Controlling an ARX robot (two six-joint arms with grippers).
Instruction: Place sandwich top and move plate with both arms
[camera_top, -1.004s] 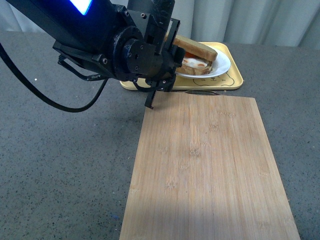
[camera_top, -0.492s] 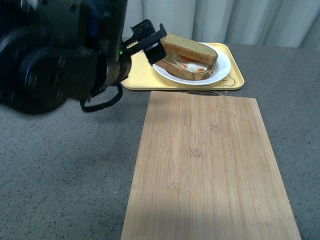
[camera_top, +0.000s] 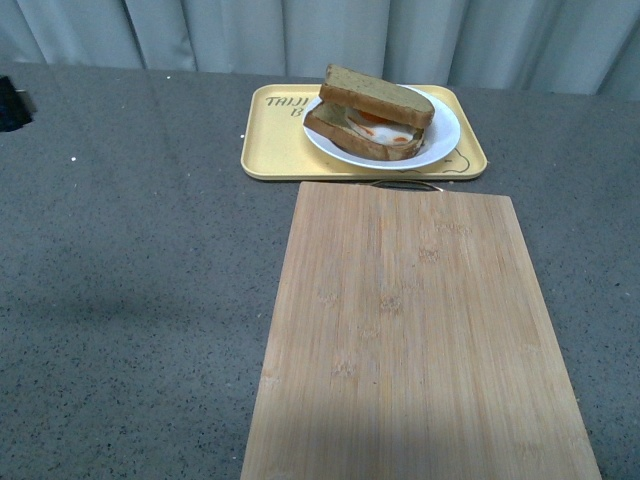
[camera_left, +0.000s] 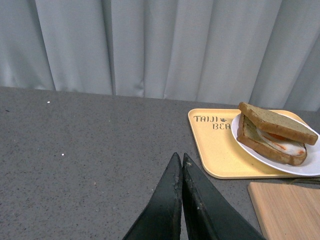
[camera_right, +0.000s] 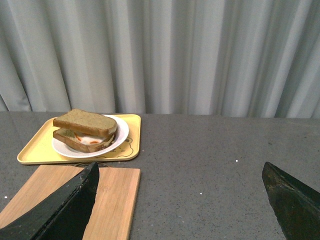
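The sandwich top (camera_top: 378, 96), a tan-brown bread slice, lies tilted on the egg-bearing slice (camera_top: 365, 135) on the white plate (camera_top: 440, 143). It also shows in the left wrist view (camera_left: 277, 123) and the right wrist view (camera_right: 85, 122). The plate (camera_left: 310, 167) (camera_right: 119, 136) stands on the yellow tray (camera_top: 280, 150). My left gripper (camera_left: 180, 158) is shut and empty, above the grey table left of the tray. My right gripper (camera_right: 181, 175) is open and empty, well to the right of the plate. Only the tip of my left arm shows in the front view.
A bamboo cutting board (camera_top: 420, 340) lies in front of the tray; it also shows in the wrist views (camera_left: 290, 210) (camera_right: 107, 200). A grey curtain (camera_right: 200, 55) hangs behind the grey table (camera_top: 130, 280).
My left arm, which filled the front view's left and stood next to the sandwich, has drawn back to that view's far left edge. The sandwich top stays on the sandwich.
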